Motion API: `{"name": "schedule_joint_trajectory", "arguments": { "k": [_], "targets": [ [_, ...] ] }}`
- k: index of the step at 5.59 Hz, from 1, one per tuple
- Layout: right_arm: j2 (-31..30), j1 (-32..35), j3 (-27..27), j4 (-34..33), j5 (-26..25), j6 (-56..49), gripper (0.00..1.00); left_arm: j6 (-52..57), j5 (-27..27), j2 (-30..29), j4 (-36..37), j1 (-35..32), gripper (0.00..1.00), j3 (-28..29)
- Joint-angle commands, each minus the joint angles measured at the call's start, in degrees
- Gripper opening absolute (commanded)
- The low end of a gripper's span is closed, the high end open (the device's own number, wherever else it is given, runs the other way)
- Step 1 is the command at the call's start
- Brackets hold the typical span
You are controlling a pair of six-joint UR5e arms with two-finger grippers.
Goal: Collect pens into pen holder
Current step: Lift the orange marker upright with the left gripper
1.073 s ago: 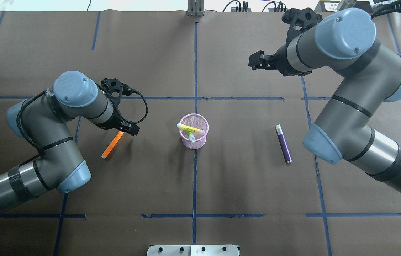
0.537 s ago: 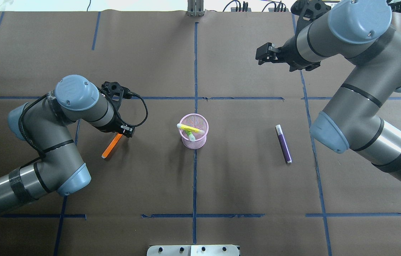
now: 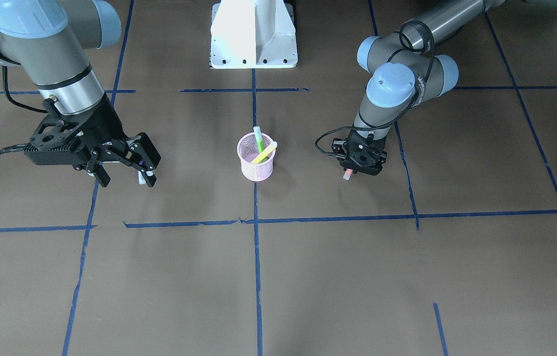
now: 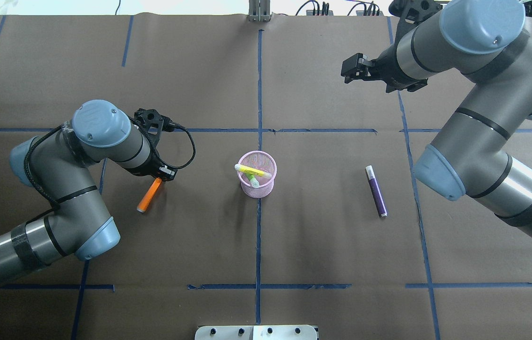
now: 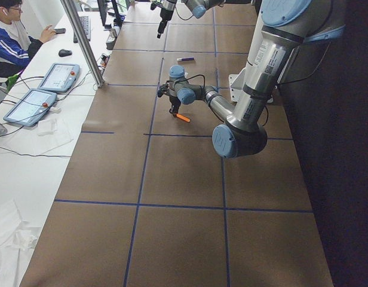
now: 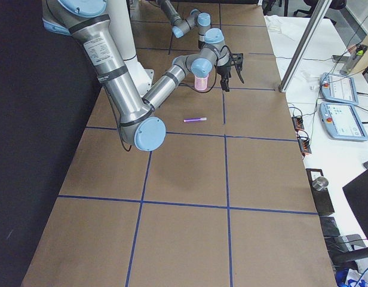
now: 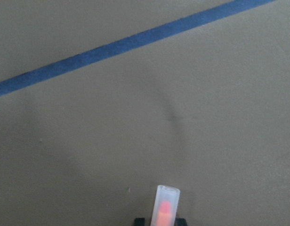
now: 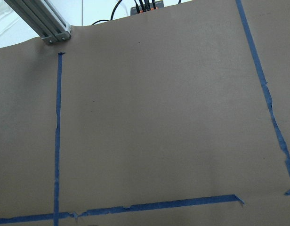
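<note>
The left gripper pinches the capped end of the orange pen, well left of the pen holder. The right gripper hangs spread wide and empty, beyond the purple pen. The wrist view cuts off the left fingertips.

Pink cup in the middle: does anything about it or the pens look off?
Nothing damaged or spilled. The pen holder stands upright; the yellow pen leans slanted across its rim beside the green pen. The purple pen lies loose on the table, and the orange pen is at the left end effector.
</note>
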Motion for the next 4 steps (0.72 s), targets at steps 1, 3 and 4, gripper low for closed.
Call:
{"name": "schedule_joint_trajectory", "arguments": {
  "k": [1,3,4],
  "targets": [
    [0.0,0.6,0.1,0.0,0.6,0.0,1.0,-0.1,-0.1,0.0,0.3,-0.4,0.0,-1.1],
    [-0.5,1.7,0.2,0.0,2.4,-1.8,1.0,-0.4,0.0,0.0,5.2,-4.0,0.0,-11.8],
    [-0.9,1.9,0.2,-0.1,3.0,-2.0,1.0,0.1,-0.1,-0.3,5.5,-5.8,0.0,-16.5]
  ]
}}
